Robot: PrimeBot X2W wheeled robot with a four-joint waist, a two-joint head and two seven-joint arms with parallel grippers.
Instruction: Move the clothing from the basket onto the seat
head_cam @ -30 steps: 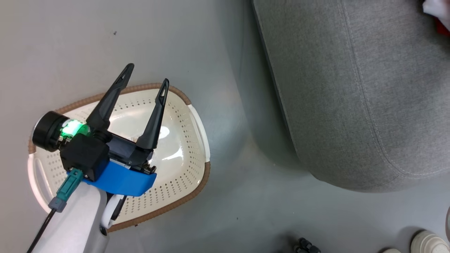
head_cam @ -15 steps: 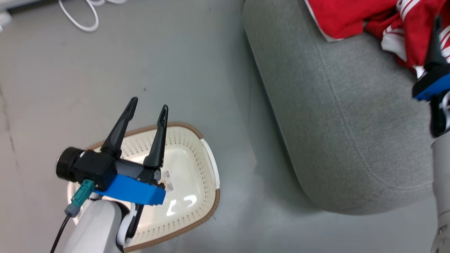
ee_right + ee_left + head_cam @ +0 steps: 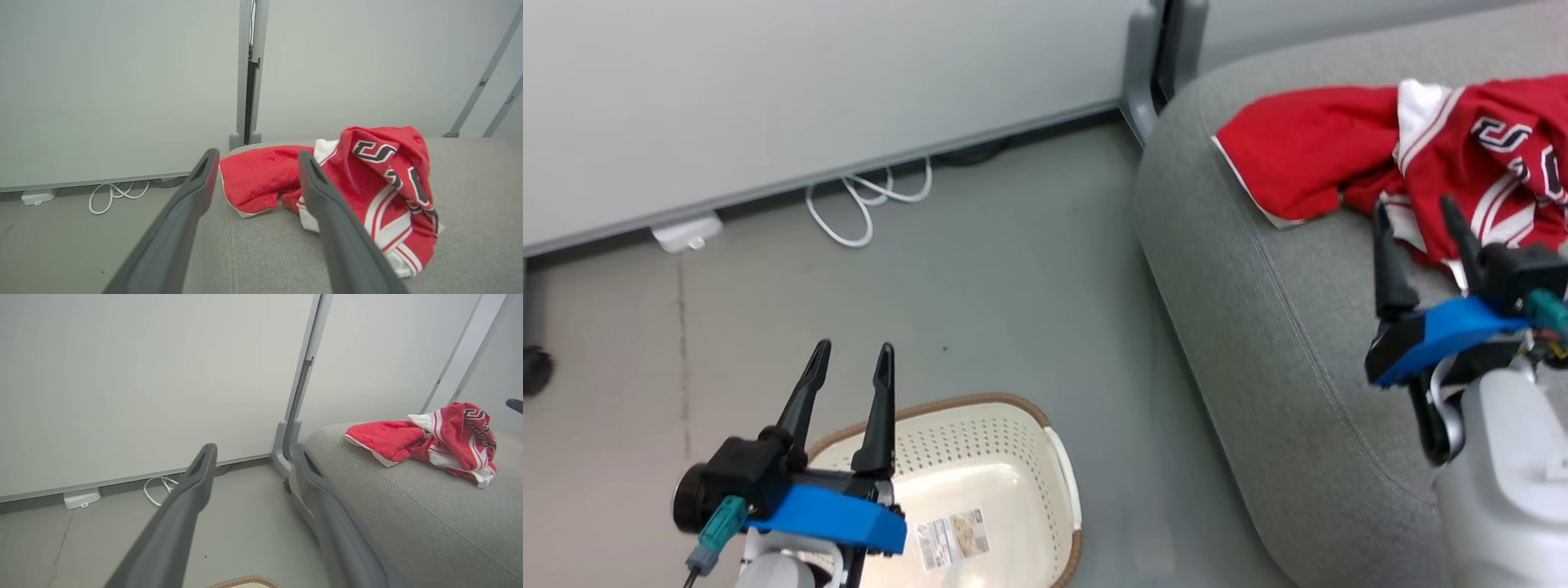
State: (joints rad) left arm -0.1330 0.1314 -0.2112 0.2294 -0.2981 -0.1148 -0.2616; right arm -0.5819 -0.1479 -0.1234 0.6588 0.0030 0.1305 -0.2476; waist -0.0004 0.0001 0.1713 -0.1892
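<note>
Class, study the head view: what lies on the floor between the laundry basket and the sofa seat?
Nothing. In the head view, only a strip of bare grey floor separates the basket from the seat.

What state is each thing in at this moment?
clothing, heaped and crumpled on the seat.
basket, upright on the floor, no clothing in the visible part.
seat, bearing the clothing.
left gripper, open, holding nothing.
right gripper, open, holding nothing.
cable, looped on the floor.
</note>
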